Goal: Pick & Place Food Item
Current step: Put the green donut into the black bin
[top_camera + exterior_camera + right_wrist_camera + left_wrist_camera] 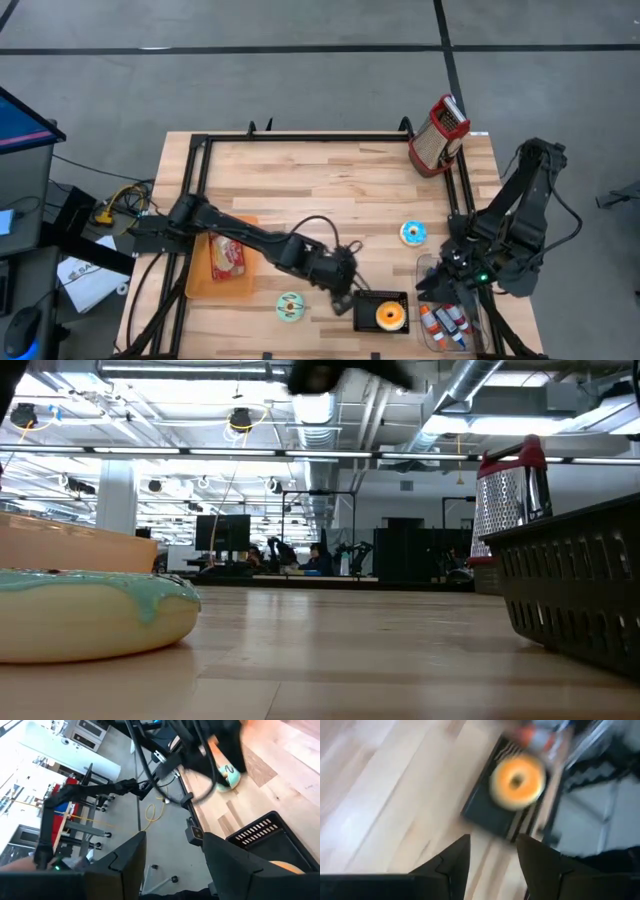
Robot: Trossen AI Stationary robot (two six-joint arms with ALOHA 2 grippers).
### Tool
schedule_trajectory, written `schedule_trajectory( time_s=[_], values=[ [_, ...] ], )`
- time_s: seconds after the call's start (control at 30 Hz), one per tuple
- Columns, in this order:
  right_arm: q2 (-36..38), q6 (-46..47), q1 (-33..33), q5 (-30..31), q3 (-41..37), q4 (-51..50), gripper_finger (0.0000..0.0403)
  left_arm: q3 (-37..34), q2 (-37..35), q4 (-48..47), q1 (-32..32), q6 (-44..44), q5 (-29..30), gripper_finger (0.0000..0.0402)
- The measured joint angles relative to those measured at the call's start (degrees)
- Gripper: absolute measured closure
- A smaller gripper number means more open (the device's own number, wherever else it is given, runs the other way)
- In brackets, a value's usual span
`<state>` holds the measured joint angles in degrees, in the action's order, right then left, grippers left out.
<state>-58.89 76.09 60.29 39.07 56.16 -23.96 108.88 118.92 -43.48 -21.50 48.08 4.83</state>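
Orange donut [390, 316] is lying in the black basket [367, 299]; your released left tool [345, 293] is hovering beside, well above the basket's wall.

Overhead, table-level, two wrist cameras

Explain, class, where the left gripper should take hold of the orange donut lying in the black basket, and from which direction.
Come straight down from above. The orange donut lies flat in the black basket, whose walls block a sideways approach. Grip across the ring, or put one finger through the hole and one outside. The left gripper is open and looks to be near the basket, probably suited to this.
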Motion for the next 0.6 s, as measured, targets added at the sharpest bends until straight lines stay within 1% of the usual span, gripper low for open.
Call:
schedule_trajectory(
  time_s=[0.13,0.23,0.3,0.37,0.43,0.53,0.6],
  values=[
    [-0.79,0.44,0.02,0.39,0.0,0.63,0.0214,-0.01,-2.42,-13.38,-3.19,1.88,-0.24,0.0243],
    [-0.79,0.44,0.02,3.65,0.0,1.61,0.0214,0.0,-4.2,-20.32,-6.8,3.73,-0.78,0.0239],
    [-0.75,0.16,0.02,5.86,0.0,2.76,0.0214,-1.32,-5.04,-22.8,-9.24,5.4,-1.15,0.0233],
    [-0.7,-0.01,0.02,8.01,0.0,3.49,0.0214,-4.68,-5.74,-22.76,-11.54,7.46,-1.06,0.0225],
    [-0.84,0.11,-0.38,9.76,0.0,3.63,0.0214,-8.66,-7.01,-22.05,-13.32,11.58,0.73,0.0217],
    [-1.79,1.1,-2.18,9.68,0.0,4.9,0.0214,-16.65,-12.34,-17.91,-15.55,20.71,6.55,0.0208],
    [-3.08,1.2,-4.0,8.62,0.0,7.56,0.0214,-23.38,-16.86,-11.98,-16.95,26.5,10.11,0.0205]
  ],
)
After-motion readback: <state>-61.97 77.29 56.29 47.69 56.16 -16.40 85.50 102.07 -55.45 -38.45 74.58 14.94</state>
